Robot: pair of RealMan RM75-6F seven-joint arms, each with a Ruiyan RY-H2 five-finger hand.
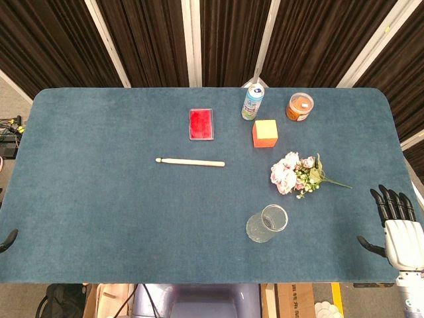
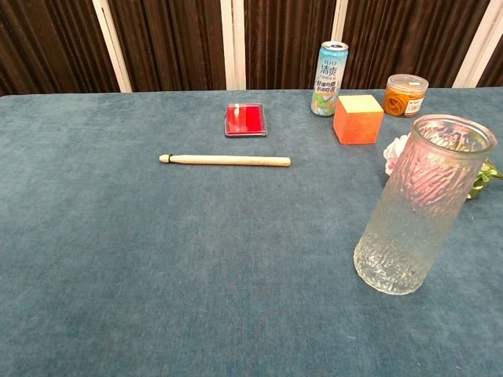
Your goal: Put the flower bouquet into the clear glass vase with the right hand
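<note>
The flower bouquet (image 1: 295,173), pink and white blooms with green stems, lies flat on the blue table right of centre. In the chest view the bouquet (image 2: 392,154) shows only as a white bloom and a bit of green behind the vase. The clear textured glass vase (image 1: 267,224) (image 2: 420,206) stands upright and empty, nearer the front edge than the flowers. My right hand (image 1: 397,225) hovers over the table's right front corner, fingers stretched out and apart, holding nothing, well right of both. Only a dark tip of my left hand (image 1: 8,240) shows at the left edge.
Behind the bouquet stand an orange cube (image 1: 265,132) (image 2: 357,118), a drink can (image 1: 252,102) (image 2: 331,67) and a small clear-lidded jar (image 1: 299,106) (image 2: 405,95). A red flat box (image 1: 201,124) (image 2: 246,120) and a wooden stick (image 1: 190,161) (image 2: 225,160) lie mid-table.
</note>
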